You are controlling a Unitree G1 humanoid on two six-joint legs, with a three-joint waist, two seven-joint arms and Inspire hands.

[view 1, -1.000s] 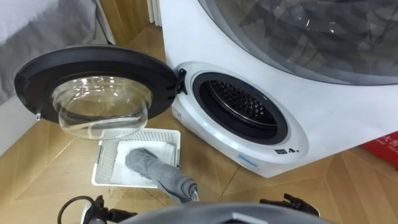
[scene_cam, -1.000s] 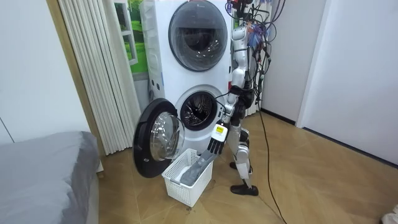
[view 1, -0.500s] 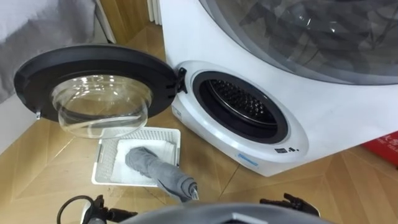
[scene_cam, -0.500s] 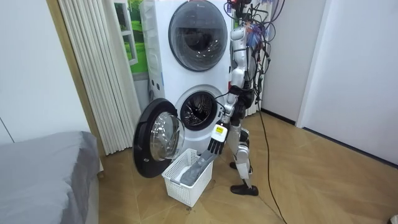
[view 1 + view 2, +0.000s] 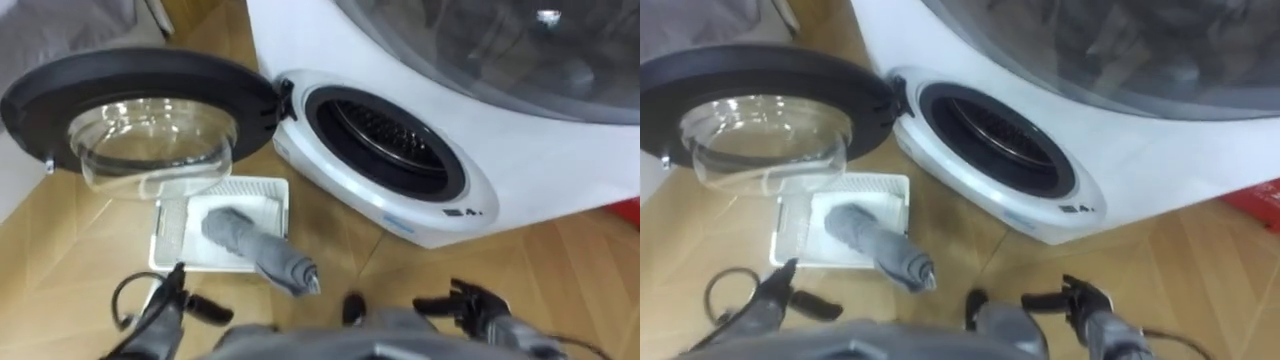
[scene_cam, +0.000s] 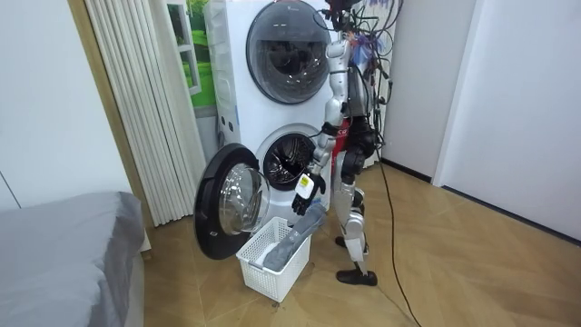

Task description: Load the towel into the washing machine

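The grey towel (image 5: 250,250) lay as a loose roll in the white basket (image 5: 270,200), its near end hanging out over the rim toward the robot, so nothing had gone into the washer (image 5: 540,190) yet. In the room view the left robot hand (image 6: 303,193) hung just above that overhanging end, apart from it. Whether it was spread or closed I could not tell from there. I judged the step in hand to be the grasp. I would bring the robot hand straight down onto the thick overhanging end and gather the whole roll, not a corner, since a limp towel would trail and might catch the rim and drag the light basket along. I would then lift until the tail cleared the rim and carry it up and rightward to the open drum (image 5: 385,140). I would keep it off the door (image 5: 150,110), swung wide on the left, and push it well past the lip before letting go.
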